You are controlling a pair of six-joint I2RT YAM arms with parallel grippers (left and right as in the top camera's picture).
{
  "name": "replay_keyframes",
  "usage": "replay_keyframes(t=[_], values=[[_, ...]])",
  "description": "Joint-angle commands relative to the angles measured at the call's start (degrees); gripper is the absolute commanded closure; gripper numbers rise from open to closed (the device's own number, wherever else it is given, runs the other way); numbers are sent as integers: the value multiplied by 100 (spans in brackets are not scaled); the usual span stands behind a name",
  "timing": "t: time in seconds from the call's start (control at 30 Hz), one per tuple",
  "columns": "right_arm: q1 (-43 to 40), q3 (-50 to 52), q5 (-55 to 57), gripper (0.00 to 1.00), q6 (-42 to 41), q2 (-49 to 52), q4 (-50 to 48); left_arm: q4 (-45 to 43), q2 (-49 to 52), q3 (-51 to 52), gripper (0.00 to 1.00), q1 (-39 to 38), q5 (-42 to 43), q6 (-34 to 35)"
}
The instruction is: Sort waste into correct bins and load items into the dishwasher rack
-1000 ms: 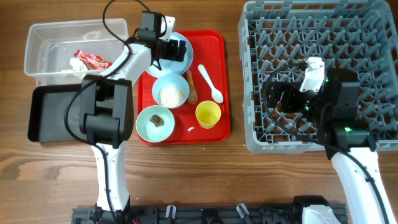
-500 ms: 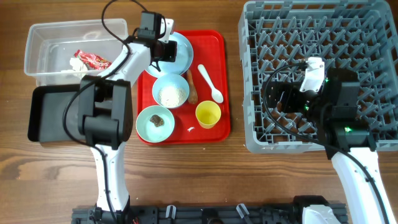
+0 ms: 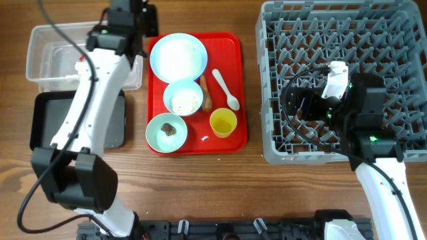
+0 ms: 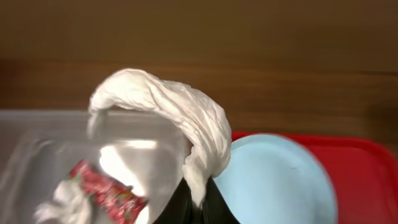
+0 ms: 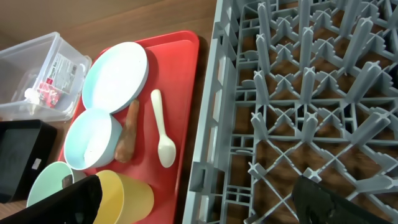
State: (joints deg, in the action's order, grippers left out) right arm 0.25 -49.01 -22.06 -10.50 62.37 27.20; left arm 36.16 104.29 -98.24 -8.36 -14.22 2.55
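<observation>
holding the paper scrap (image 4: 180, 118) clenched, the left gripper (image 4: 191, 210) hung at the wall of the clear tub (image 4: 43, 134), beside the plate (image 4: 273, 183). release belonged farther inward, above the red wrapper (image 4: 102, 190), so nothing fell outside. the right gripper (image 5: 199, 199) stood parted over the rack (image 5: 298, 93).

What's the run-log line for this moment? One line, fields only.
left end effector: shut on crumpled paper, at clear tub edge | right end effector: open, over dishwasher rack | plate: bare, on red tray

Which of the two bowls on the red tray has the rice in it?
The whitish-blue bowl, right beside the plate, holds the rice; the mint-green bowl nearer the robot holds only a dark lump.
</observation>
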Motion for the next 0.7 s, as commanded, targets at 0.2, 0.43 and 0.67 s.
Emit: replay_keyframes(t=[0.2, 0.43, 0.67], values=[[33, -133, -96, 0, -168, 44, 35, 389, 1014, 94, 63, 831, -57, 98], [33, -133, -96, 0, -166, 44, 70, 70, 1180, 74, 6, 925, 35, 92], [33, -133, -96, 0, -166, 44, 76, 190, 479, 26, 0, 688, 835, 90]])
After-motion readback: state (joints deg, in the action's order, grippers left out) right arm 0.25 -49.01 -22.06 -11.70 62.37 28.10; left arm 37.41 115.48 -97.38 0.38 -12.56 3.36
